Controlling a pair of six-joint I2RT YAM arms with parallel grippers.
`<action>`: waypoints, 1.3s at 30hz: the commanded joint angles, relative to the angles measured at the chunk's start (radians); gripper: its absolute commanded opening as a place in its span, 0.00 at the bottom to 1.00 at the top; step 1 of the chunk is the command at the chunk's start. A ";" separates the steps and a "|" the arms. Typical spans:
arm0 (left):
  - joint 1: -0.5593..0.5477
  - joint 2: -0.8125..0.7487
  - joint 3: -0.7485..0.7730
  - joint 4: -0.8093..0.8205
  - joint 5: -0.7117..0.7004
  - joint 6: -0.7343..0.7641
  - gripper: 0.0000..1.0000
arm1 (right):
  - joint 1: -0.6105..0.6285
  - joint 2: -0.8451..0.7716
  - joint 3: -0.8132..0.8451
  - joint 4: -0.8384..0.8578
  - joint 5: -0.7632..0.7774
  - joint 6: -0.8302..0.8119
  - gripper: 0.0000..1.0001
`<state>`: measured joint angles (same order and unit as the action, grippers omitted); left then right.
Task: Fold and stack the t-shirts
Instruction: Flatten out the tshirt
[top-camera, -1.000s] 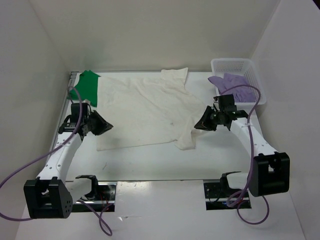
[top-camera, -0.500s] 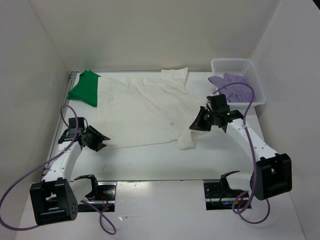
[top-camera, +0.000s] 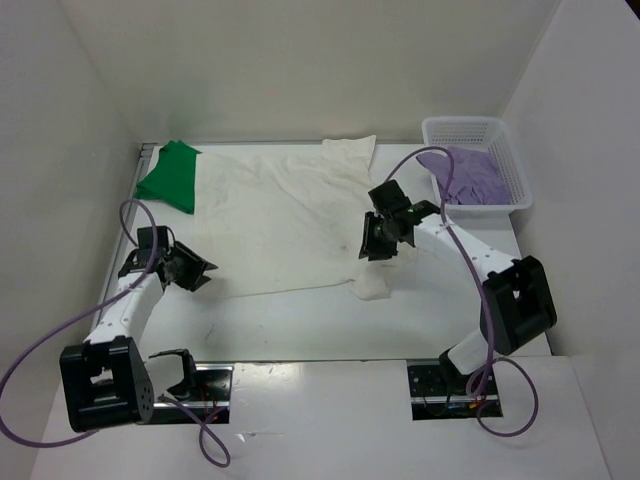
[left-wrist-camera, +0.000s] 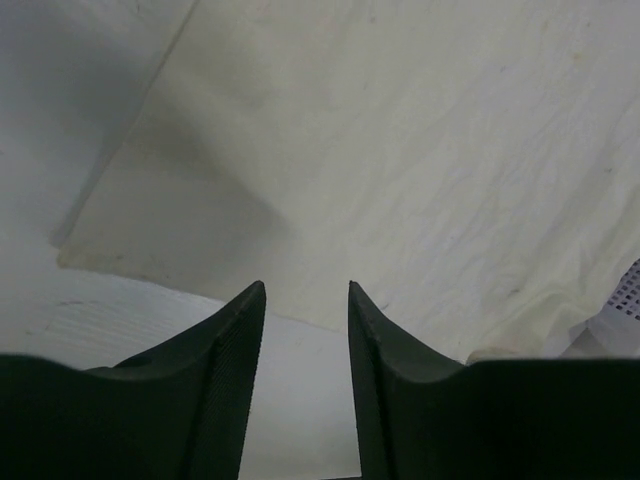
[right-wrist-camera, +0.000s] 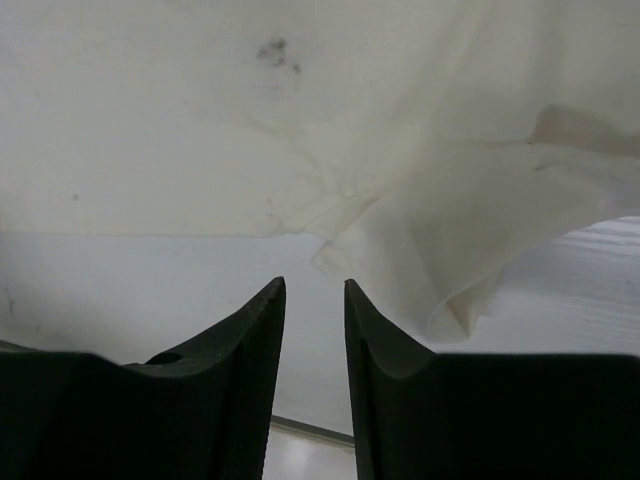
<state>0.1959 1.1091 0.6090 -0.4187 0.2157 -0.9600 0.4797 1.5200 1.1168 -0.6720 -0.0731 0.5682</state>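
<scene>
The white t-shirt (top-camera: 290, 215) lies spread flat in the middle of the table, with slight wrinkles. The green t-shirt (top-camera: 172, 176) lies folded at the back left. The lavender t-shirt (top-camera: 470, 175) sits bunched in the basket. My left gripper (top-camera: 205, 272) is open and empty, low beside the white shirt's near left corner (left-wrist-camera: 90, 255). My right gripper (top-camera: 370, 243) is open and empty over the shirt's near right sleeve (right-wrist-camera: 470, 230). In the left wrist view, the left gripper (left-wrist-camera: 306, 290) points at the shirt's near hem. The right gripper (right-wrist-camera: 314, 285) hovers just before the hem beside the sleeve.
The white lattice basket (top-camera: 462, 124) stands at the back right corner; a bit of it shows in the left wrist view (left-wrist-camera: 630, 290). White walls enclose the table on three sides. Purple cables loop from both arms. A bare strip of table runs between the shirt and the arm bases.
My right gripper has swung left from beside the basket to over the white shirt's near right sleeve. My left gripper has drawn back toward the near left corner of the shirt.
</scene>
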 joint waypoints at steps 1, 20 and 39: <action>-0.003 0.052 0.052 0.089 0.037 0.049 0.44 | -0.004 0.060 -0.002 -0.034 0.073 0.027 0.36; -0.377 0.268 0.183 0.258 0.042 0.049 0.39 | 0.163 0.215 -0.089 0.112 0.154 0.242 0.49; -0.343 0.394 0.150 0.287 0.002 0.049 0.39 | 0.091 0.005 -0.103 0.052 0.099 0.279 0.10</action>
<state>-0.1516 1.4887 0.7406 -0.1627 0.2138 -0.9371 0.5961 1.5917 1.0054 -0.6014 0.0330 0.8562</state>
